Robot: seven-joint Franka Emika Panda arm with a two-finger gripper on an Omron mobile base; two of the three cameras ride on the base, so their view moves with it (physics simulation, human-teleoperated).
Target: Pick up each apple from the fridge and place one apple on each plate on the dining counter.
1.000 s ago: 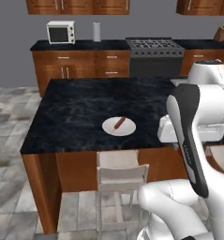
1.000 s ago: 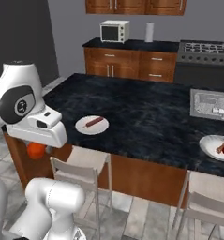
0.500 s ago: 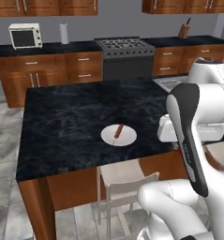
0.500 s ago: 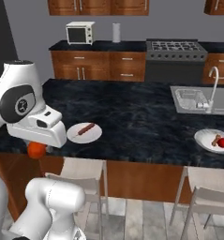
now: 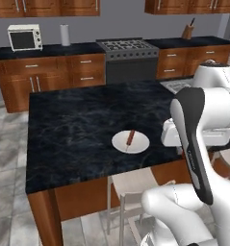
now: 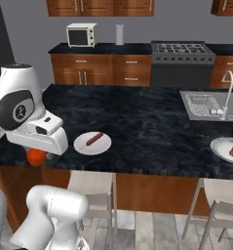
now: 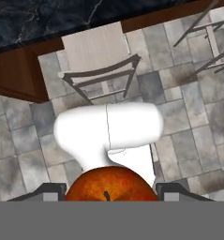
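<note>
The arm is bent low beside the dining counter (image 6: 152, 122), jaws gripping an orange-red apple (image 7: 111, 183).

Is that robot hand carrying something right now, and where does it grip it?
Yes, the gripper holds an orange-red apple, pinched by its sides between the two fingers.

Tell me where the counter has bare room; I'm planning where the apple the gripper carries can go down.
The dining counter is bare between the near plate and the sink, and behind that plate. The near plate carries a thin brown stick, with white rim free beside it. The far plate holds red items, so it is crowded.
</note>
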